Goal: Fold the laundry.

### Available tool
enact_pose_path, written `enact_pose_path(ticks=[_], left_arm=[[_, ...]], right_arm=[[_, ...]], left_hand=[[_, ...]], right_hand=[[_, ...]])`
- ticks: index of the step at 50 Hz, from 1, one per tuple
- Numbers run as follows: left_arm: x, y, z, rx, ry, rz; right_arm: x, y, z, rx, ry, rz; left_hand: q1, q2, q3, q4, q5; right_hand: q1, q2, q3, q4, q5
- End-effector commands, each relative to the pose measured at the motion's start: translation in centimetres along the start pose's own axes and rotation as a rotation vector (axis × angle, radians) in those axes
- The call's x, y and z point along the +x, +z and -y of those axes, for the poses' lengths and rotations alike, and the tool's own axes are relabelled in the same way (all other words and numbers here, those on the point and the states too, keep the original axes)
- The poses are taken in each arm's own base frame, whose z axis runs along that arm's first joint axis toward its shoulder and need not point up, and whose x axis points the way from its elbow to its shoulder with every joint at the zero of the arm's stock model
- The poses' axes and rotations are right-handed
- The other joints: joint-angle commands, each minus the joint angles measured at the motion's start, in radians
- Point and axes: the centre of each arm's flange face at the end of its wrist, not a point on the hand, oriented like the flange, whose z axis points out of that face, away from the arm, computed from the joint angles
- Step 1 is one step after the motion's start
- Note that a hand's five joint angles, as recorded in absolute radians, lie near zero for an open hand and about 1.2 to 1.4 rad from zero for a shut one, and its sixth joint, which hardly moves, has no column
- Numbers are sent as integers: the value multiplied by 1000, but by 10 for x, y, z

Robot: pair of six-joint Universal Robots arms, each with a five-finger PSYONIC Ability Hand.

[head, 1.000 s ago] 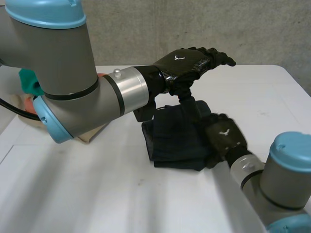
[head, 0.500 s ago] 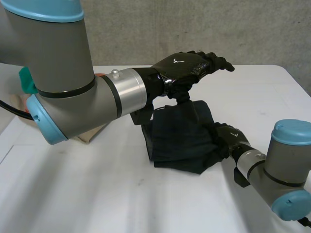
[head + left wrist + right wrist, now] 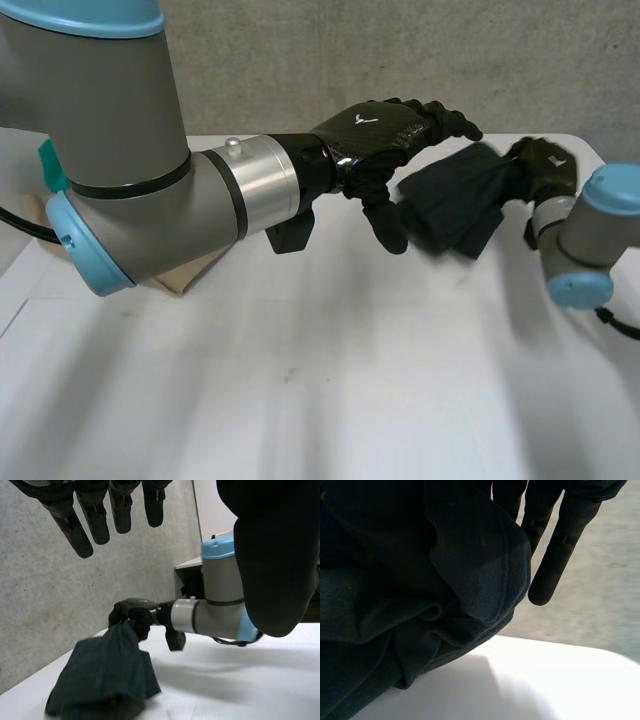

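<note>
Right robot hand (image 3: 545, 165) grips dark cloth (image 3: 455, 205) by one edge; cloth now far right, earlier mid-tabletop (image 3: 300, 380). Left robot hand (image 3: 385, 132) open, fingers relaxed, holding nothing.

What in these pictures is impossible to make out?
Head view: the left arm hides most of a green thing and a tan thing; what they are is unclear.
Right wrist view: the dark cloth covers the palm of the right hand.
Left wrist view: the cloth's lower end is cut off by the edge.
</note>
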Motion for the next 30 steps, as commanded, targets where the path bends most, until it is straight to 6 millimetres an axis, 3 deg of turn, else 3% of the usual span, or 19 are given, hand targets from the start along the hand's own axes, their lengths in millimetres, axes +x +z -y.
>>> enact_pose_path(ticks=[1,7,10,15,18,19,20,21,22,23,27,30], left_arm=[[-2,2,-3,-5,-4,2],[-2,4,-5,-8,-5,-1],[-1,5,-7,-13,-8,-5],[0,6,-9,-19,-11,-8],[1,7,-10,-20,-11,-12],[1,7,-11,-23,-13,-10],[1,6,-10,-21,-12,-12],[1,6,-10,-23,-13,-12],[1,6,-10,-23,-13,-10],[1,6,-10,-23,-10,-10],[-2,4,-8,-21,-13,-2],[-3,3,-8,-23,-15,1]], right_arm=[[72,54,12,109,-27,-205],[133,73,10,192,-99,-287],[148,71,4,172,-103,-303],[175,70,13,189,-114,-345],[181,70,15,185,-135,-350],[181,70,14,181,-146,-347],[181,70,14,173,-160,-338],[179,70,13,156,-195,-335],[179,69,14,151,-217,-339],[181,69,15,146,-241,-347],[202,64,23,138,-344,-482],[201,63,25,120,-430,-504]], left_hand=[[-14,-27,-31,-17,-50],[-14,-27,-31,-17,-50],[-14,-27,-31,-17,-50],[-14,-27,-31,-17,-50],[-14,-27,-31,-17,-50],[-14,-27,-31,-17,-50],[-14,-27,-31,-17,-50],[-14,-27,-31,-17,-50],[-14,-27,-31,-17,-50],[-14,-27,-31,-17,-50],[-14,-27,-31,-17,-50],[-14,-27,-31,-17,-50]], right_hand=[[368,294,289,204,307],[368,294,289,204,307],[368,294,289,204,307],[368,294,289,204,307],[365,291,286,201,304],[-89,-163,-168,-253,-150],[-712,-787,-791,-876,-773],[-843,-918,-923,-1008,-904],[-749,-823,-828,-913,-810],[-854,-928,-933,-1018,-915],[-854,-928,-933,-1018,-915],[-854,-928,-933,-1018,-915]])
